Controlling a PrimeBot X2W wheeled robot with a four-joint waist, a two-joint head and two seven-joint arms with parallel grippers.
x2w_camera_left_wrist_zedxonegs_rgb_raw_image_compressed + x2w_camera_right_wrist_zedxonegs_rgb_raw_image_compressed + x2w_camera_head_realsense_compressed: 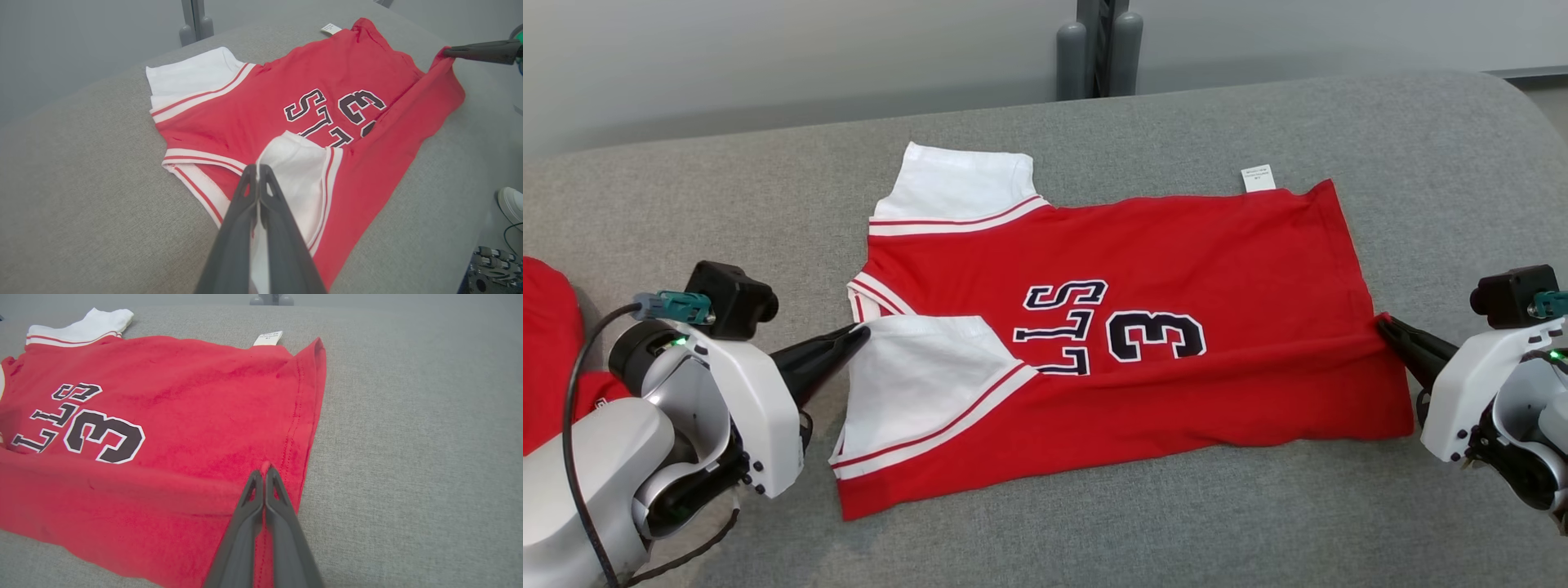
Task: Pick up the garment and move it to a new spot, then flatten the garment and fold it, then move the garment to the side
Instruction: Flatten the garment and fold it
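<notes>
1. Clenched: left gripper (pixel 862 331), fingers tight together on corner of near sleeve (pixel 923 384), white with red-striped trim.
2. Clenched too: right gripper (pixel 1382 321), nipping a small raised pucker of red cloth at hem (pixel 1356 245), partway along that edge.
3. Near sleeve turned in over front of jersey (pixel 1176 261), slightly lifted at the pinch, covering the start of the dark lettering (pixel 1062 327).
4. Near long side of jersey doubled over toward the middle, with the fold edge running from one pinch to the other and the "3" (pixel 1156 335) just beyond it.
5. Jersey mid pad (pixel 1258 523), mostly flat, collar end toward robot's left, hem toward its right.
6. Far sleeve (pixel 964 184) spread flat at the far left corner, with a white tag (pixel 1257 177) sticking out past the far edge near the hem.
7. Second red cloth (pixel 547 343) at pad's left edge, behind left arm, well apart from jersey.
8. Grey post (pixel 1098 49) behind pad, against a pale wall.
9. White shoe (pixel 510 202) on floor, right edge of left wrist view.
</notes>
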